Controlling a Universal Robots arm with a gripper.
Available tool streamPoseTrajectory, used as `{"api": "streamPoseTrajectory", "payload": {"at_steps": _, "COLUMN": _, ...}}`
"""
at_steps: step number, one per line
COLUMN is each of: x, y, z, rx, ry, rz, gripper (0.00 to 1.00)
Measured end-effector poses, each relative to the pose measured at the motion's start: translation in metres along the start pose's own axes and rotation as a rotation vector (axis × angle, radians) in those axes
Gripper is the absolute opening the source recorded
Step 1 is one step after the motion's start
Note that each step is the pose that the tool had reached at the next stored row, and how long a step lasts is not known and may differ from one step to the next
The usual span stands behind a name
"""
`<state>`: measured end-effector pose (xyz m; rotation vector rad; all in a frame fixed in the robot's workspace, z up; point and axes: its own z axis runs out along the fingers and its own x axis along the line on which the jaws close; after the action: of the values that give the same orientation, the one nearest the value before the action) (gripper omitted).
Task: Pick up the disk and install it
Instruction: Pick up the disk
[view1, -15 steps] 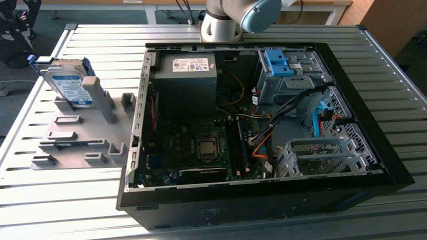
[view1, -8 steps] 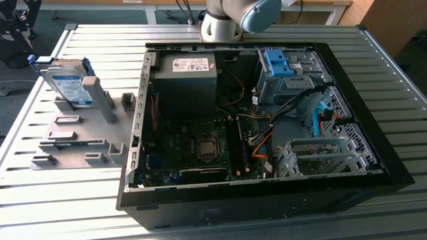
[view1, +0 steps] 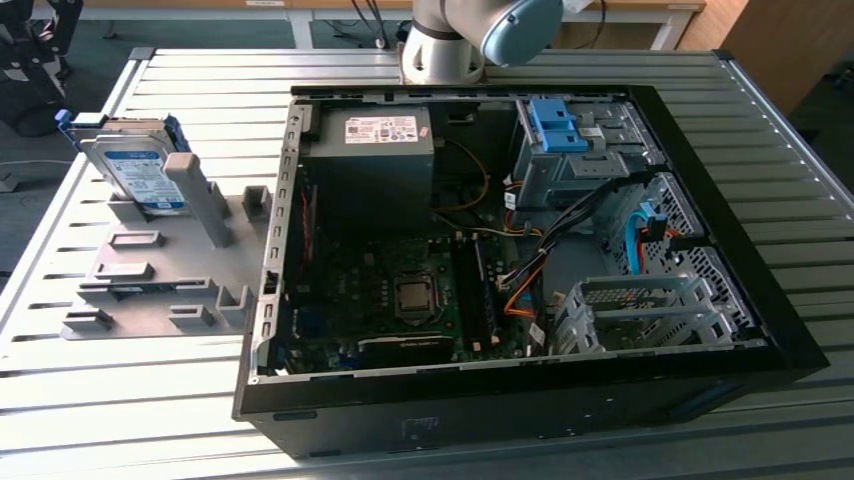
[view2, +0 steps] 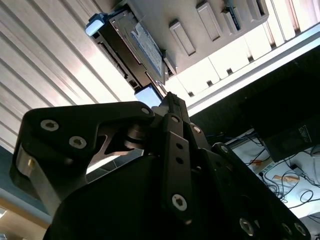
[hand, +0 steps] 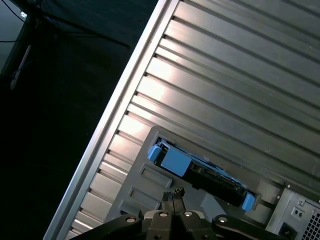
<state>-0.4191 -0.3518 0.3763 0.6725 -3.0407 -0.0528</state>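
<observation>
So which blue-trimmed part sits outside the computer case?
The disk, standing on edge in the grey holder; the blue bracket sits inside the case.

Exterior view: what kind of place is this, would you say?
Probably a robotics lab bench: an opened computer case lies on a slatted metal table, the disk stands in a grey fixture beside it, and a robot arm rises behind.

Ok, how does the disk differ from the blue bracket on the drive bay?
The disk stands on edge in the grey holder, outside the case; the bracket lies atop the drive bay, inside it. The disk is silver with a white-and-blue label and blue frame; the bracket is blue all over. Both carry blue plastic.
</observation>
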Motion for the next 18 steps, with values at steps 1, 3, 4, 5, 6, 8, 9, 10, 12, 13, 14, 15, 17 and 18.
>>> {"api": "streamPoseTrajectory", "payload": {"at_steps": 1, "x": 0.0000, "y": 0.0000, "z": 0.0000, "rx": 0.0002, "ry": 0.0004, "rz": -0.008, "gripper": 0.11}}
{"api": "streamPoseTrajectory", "payload": {"at_steps": 3, "x": 0.0000, "y": 0.0000, "z": 0.0001, "rx": 0.0006, "ry": 0.0012, "rz": -0.030, "gripper": 0.11}}
{"api": "streamPoseTrajectory", "payload": {"at_steps": 4, "x": 0.0000, "y": 0.0000, "z": 0.0002, "rx": 0.0009, "ry": 0.0018, "rz": -0.047, "gripper": 0.11}}
{"api": "streamPoseTrajectory", "payload": {"at_steps": 5, "x": 0.0000, "y": 0.0000, "z": 0.0003, "rx": 0.0013, "ry": 0.0025, "rz": -0.065, "gripper": 0.11}}
{"api": "streamPoseTrajectory", "payload": {"at_steps": 6, "x": 0.0000, "y": 0.0000, "z": 0.0004, "rx": 0.0016, "ry": 0.0032, "rz": -0.083, "gripper": 0.11}}
{"api": "streamPoseTrajectory", "payload": {"at_steps": 8, "x": 0.0000, "y": 0.0000, "z": 0.0007, "rx": 0.0023, "ry": 0.0047, "rz": -0.119, "gripper": 0.11}}
{"api": "streamPoseTrajectory", "payload": {"at_steps": 9, "x": 0.0000, "y": 0.0000, "z": 0.0008, "rx": 0.0026, "ry": 0.0053, "rz": -0.137, "gripper": 0.11}}
{"api": "streamPoseTrajectory", "payload": {"at_steps": 10, "x": 0.0000, "y": 0.0000, "z": 0.0010, "rx": 0.0030, "ry": 0.0061, "rz": -0.156, "gripper": 0.11}}
{"api": "streamPoseTrajectory", "payload": {"at_steps": 12, "x": 0.0000, "y": -0.0001, "z": 0.0014, "rx": 0.0039, "ry": 0.0073, "rz": -0.192, "gripper": 0.11}}
{"api": "streamPoseTrajectory", "payload": {"at_steps": 13, "x": 0.0000, "y": 0.0000, "z": 0.0015, "rx": 0.0044, "ry": 0.0077, "rz": -0.209, "gripper": 0.11}}
{"api": "streamPoseTrajectory", "payload": {"at_steps": 14, "x": 0.0000, "y": -0.0001, "z": 0.0015, "rx": 0.0051, "ry": 0.0078, "rz": -0.225, "gripper": 0.11}}
{"api": "streamPoseTrajectory", "payload": {"at_steps": 15, "x": 0.0000, "y": -0.0001, "z": 0.0017, "rx": 0.0059, "ry": 0.0072, "rz": -0.239, "gripper": 0.11}}
{"api": "streamPoseTrajectory", "payload": {"at_steps": 17, "x": 0.0000, "y": -0.0001, "z": 0.0021, "rx": 0.0084, "ry": 0.0040, "rz": -0.259, "gripper": 0.11}}
{"api": "streamPoseTrajectory", "payload": {"at_steps": 18, "x": -0.0001, "y": -0.0001, "z": 0.0022, "rx": 0.0096, "ry": 0.0023, "rz": -0.268, "gripper": 0.11}}
